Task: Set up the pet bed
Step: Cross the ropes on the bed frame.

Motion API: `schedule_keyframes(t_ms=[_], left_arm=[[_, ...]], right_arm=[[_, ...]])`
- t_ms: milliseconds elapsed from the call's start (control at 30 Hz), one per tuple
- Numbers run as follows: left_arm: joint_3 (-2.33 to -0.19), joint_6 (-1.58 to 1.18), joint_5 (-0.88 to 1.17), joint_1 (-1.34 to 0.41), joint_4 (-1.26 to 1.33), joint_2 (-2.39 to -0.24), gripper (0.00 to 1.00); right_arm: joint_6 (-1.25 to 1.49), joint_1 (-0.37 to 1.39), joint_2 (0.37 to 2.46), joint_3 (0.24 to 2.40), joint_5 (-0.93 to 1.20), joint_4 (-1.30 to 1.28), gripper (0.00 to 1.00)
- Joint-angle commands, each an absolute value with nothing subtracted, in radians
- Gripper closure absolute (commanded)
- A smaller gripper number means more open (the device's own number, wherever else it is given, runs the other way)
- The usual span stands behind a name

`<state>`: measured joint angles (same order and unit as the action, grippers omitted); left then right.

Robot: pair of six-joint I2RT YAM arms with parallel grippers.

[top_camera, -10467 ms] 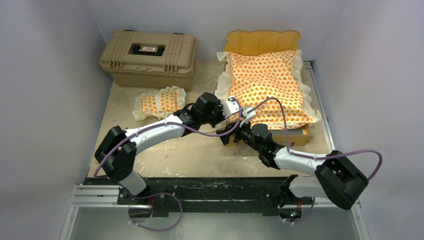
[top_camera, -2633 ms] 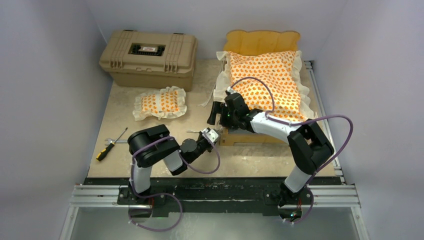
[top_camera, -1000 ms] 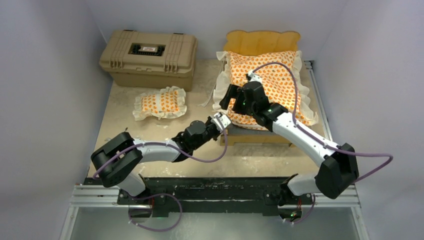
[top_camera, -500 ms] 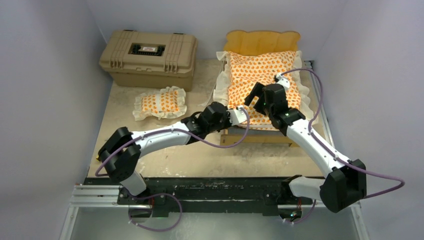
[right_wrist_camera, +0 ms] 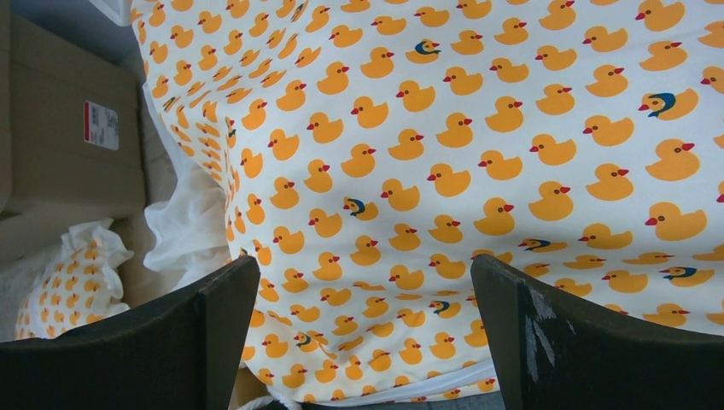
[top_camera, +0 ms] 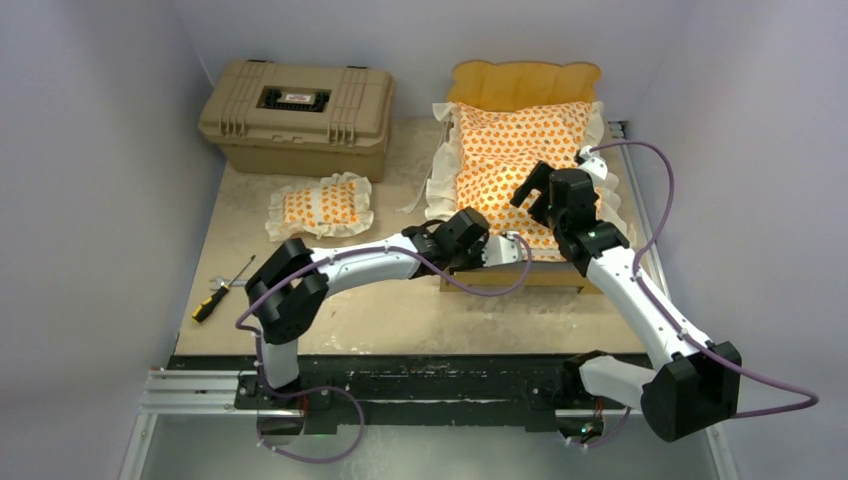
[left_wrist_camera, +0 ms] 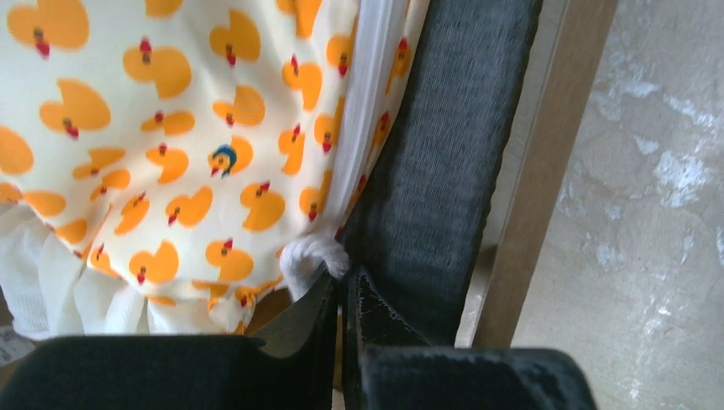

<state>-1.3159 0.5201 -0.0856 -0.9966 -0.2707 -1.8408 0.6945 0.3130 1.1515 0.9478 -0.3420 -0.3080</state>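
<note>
left gripper [left_wrist_camera: 346, 286]: jaws pressed together, tips gripping the white cord's loop; can't tell if fabric is pinched; at the bed's 6 o'clock end
right gripper [right_wrist_camera: 363, 269]: jaws wide, nothing between them, above the mattress's 4 o'clock part
mattress [top_camera: 505, 150]: duck print, lying on the frame, ruffle spilling over the 9 o'clock side
frame [top_camera: 525, 85]: table's 1 o'clock, headboard at 12 o'clock
grey base [left_wrist_camera: 427, 171]: bare strip beside the mattress edge
pillow [top_camera: 322, 205]: on table [top_camera: 380, 310], 9 o'clock of the bed, apart
hard case [top_camera: 295, 105]: 11 o'clock, lid down
screwdriver [top_camera: 222, 292]: 8 o'clock edge
</note>
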Motion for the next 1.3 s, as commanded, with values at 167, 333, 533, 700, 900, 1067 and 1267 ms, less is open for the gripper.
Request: schedule_keyframes(t_ms=[167,333,533,700,900,1067,1267], left_arm=[[-1.395,0.482,-0.085,-1.027,-0.335,-1.876,0.66],[-1.397,0.411,-0.038,-1.025,-0.281,-1.783,0.13],[-1.417,0.302,0.050,-0.995,-0.263,-1.690,0.06],[-1.394,0.156,0.184,-0.909,-0.245,-1.622,0.06],[-1.255,-0.025,0.261,-0.767,-0.155,-1.485,0.07],[-1.076,-0.147,0.182,-0.678,-0.080,-1.362,0.08],[-0.840,-0.335,0.050,-0.580,0.024,-1.233,0.09]], right_arm=[[0.634,0.301,1.131,0.968,-0.361,-0.309,0.01],[0.579,0.301,1.151,0.998,-0.316,-0.318,0.01],[0.516,0.301,1.164,1.032,-0.290,-0.309,0.01],[0.454,0.302,1.161,1.055,-0.232,-0.305,0.02],[0.376,0.327,1.219,1.116,-0.145,-0.359,0.08],[0.364,0.470,1.280,1.187,-0.212,-0.443,0.12],[0.414,0.663,1.387,1.263,-0.245,-0.529,0.19]])
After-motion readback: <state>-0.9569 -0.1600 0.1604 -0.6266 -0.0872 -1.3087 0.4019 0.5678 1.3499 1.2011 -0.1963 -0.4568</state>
